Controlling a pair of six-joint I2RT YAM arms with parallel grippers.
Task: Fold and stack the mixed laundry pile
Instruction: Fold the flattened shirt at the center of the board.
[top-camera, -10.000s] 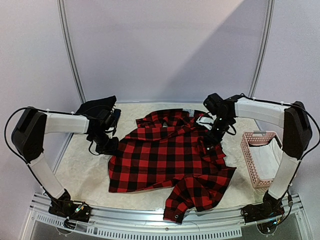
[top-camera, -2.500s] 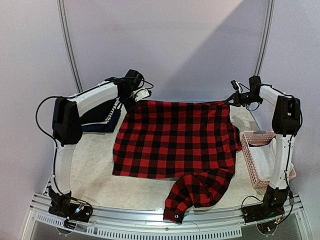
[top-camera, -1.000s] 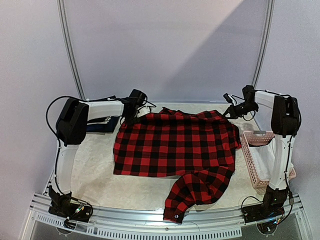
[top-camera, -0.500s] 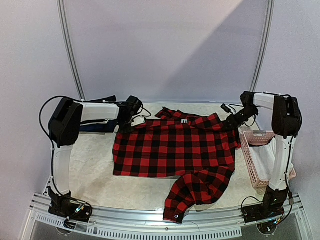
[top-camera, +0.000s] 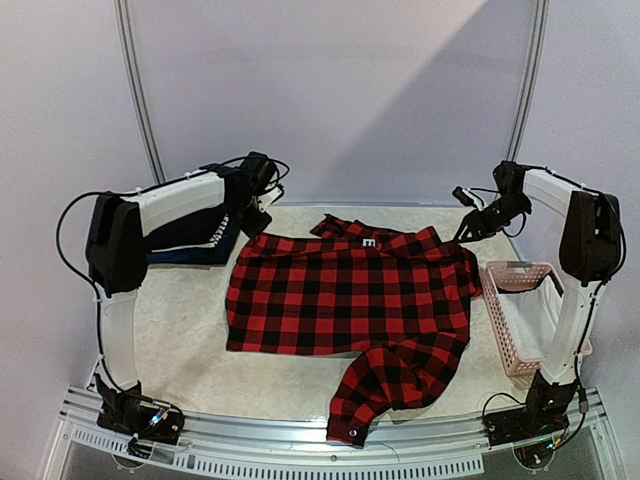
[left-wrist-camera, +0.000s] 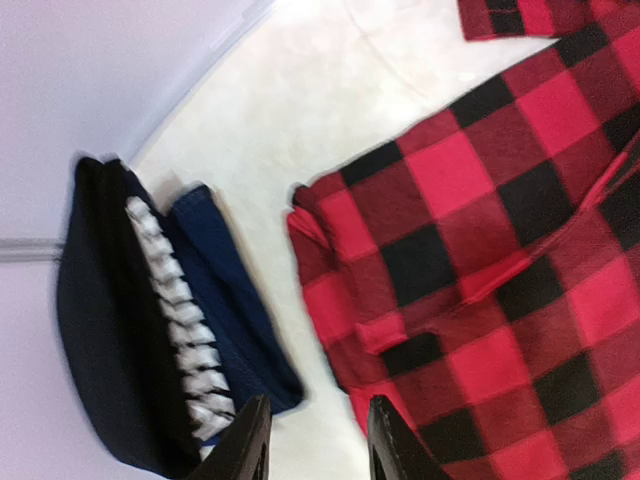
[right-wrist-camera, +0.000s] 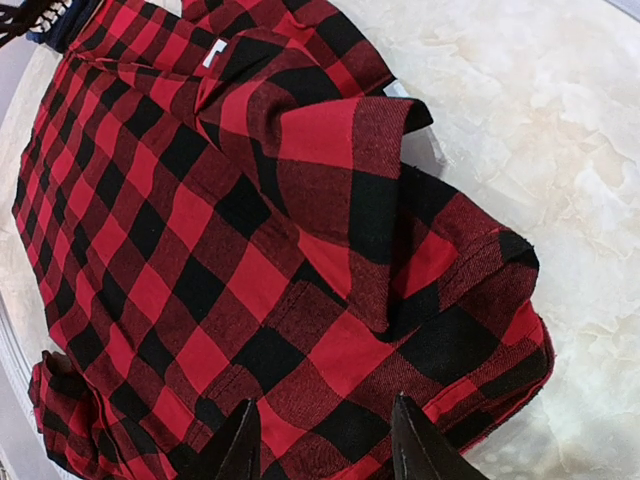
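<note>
On the middle of the counter (top-camera: 175, 345), the red-and-black plaid flannel shirt (top-camera: 345, 295) is seen spread nearly flat. Its collar is turned toward the far edge, where a small white label shows. One sleeve (top-camera: 390, 385) is bunched at the near right and reaches down to the counter's front edge. The shoulder on the right side is rumpled and folded over on itself, as is shown in the right wrist view.

Just beside the shirt's far left corner, but apart from it, a folded stack (left-wrist-camera: 130, 330) is found. It is made up of black and navy garments with a white printed layer between them.

The left pincer (left-wrist-camera: 315, 445) is held above the counter between the stack and the shirt's corner. Its fingers are spread and nothing is gripped. The right pincer (right-wrist-camera: 325, 445) is held over the shirt's rumpled right shoulder, likewise spread and clasping nothing.

At the right edge of the counter a pink slatted basket (top-camera: 500, 310) is set, close by the shirt's right side, with something white inside.
</note>
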